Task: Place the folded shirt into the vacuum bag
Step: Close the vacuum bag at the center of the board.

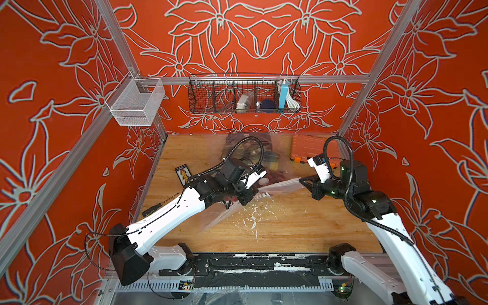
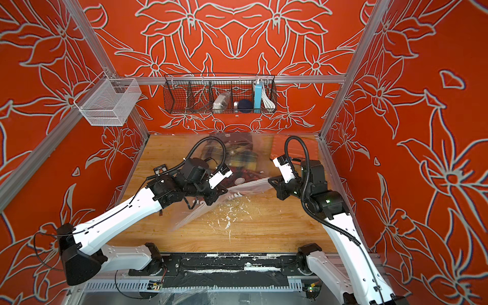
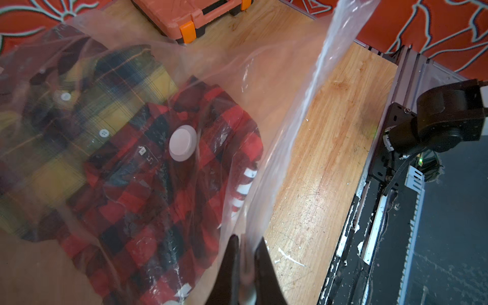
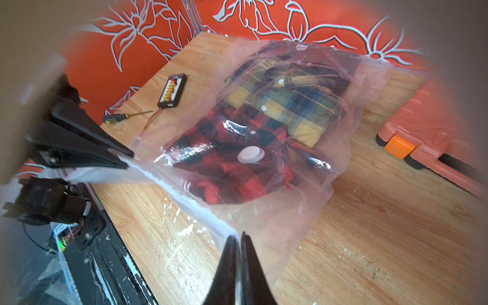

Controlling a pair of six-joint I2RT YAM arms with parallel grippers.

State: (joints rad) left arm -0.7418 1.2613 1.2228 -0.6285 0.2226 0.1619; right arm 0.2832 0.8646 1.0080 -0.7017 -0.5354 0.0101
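Observation:
The vacuum bag (image 4: 351, 111) is clear, crinkly plastic lying on the wooden table, its white valve disc (image 3: 183, 143) facing up. Inside it a folded red-and-black plaid shirt (image 3: 148, 198) lies under the valve. A yellow plaid shirt (image 4: 290, 105) sits deeper in the bag. The bag's near edge (image 1: 280, 184) is stretched taut above the table between both grippers. My left gripper (image 3: 248, 237) is shut on one end of that edge. The right gripper (image 4: 237, 235) pinches the other end, jaws nearly together with plastic between. Both top views show the two grippers (image 2: 212, 199) (image 2: 269, 181) facing each other.
An orange tool case (image 1: 311, 148) lies at the back right, close to the bag. A small black box with yellow parts (image 4: 172, 91) and a screwdriver (image 4: 124, 116) lie on the left. A black wire basket (image 1: 244, 93) and a white mesh basket (image 1: 134, 103) hang on the walls.

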